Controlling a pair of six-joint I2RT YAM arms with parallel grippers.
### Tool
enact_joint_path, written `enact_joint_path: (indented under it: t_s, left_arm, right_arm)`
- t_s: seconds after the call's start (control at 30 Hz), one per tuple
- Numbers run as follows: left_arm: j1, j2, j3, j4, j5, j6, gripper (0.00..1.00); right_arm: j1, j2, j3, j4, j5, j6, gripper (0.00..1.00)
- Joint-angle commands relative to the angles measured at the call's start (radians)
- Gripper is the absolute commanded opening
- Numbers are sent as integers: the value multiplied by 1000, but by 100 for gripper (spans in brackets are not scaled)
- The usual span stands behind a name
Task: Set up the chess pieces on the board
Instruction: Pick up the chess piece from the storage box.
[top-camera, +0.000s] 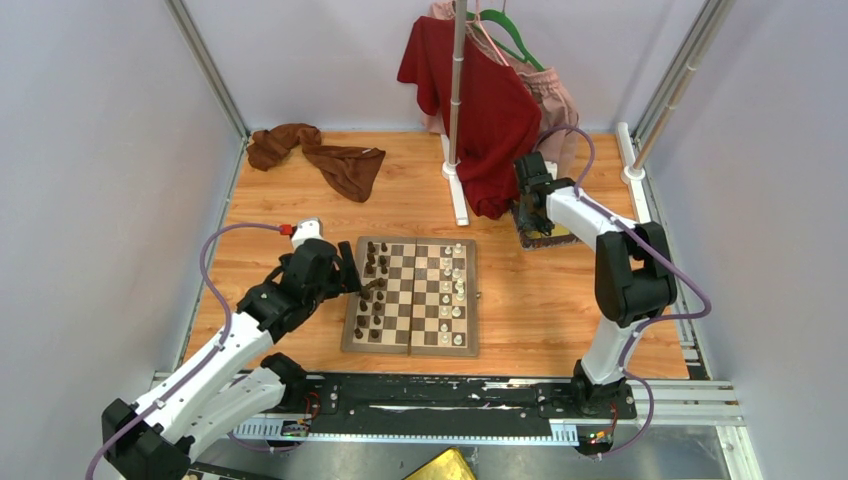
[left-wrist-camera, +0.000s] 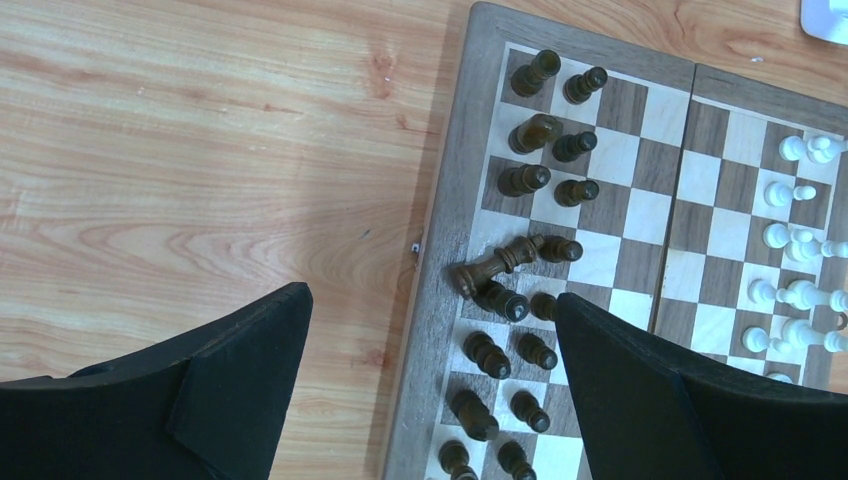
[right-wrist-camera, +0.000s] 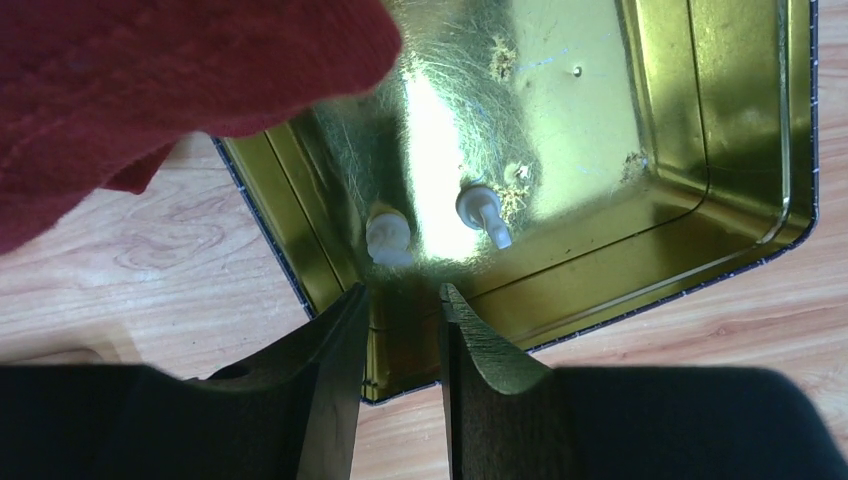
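Note:
The board (top-camera: 412, 345) lies at the table's middle. Dark brown chess pieces (left-wrist-camera: 540, 135) stand in two columns on its left side, and one dark piece (left-wrist-camera: 490, 268) lies toppled at the border. Cream-white pieces (top-camera: 457, 285) stand on its right half. My left gripper (left-wrist-camera: 432, 295) hangs open and wide over the board's left edge, holding nothing. Over by the gold tray (right-wrist-camera: 740, 120), my right gripper (right-wrist-camera: 404, 290) is open with a narrow gap and nothing in it. Just beyond its tips, two white pieces (right-wrist-camera: 388, 235) (right-wrist-camera: 482, 212) rest inside the tray.
A red shirt (top-camera: 485, 110) and a pink garment hang from a stand (top-camera: 457, 90) at the back, and the shirt drapes beside the right gripper (top-camera: 530, 200). A brown cloth (top-camera: 320, 155) lies at the back left. Frame posts rise at the back corners.

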Motion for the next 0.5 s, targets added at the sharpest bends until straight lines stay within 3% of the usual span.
enact_joint_path:
  t_s: [0.0, 0.47]
  left_arm:
    - [8, 12, 3, 29, -2, 15, 100]
    - [12, 54, 25, 38, -3, 26, 100]
  right_arm:
    - [-24, 22, 0, 14, -16, -14, 36]
    - [-41, 83, 36, 34, -43, -38, 34]
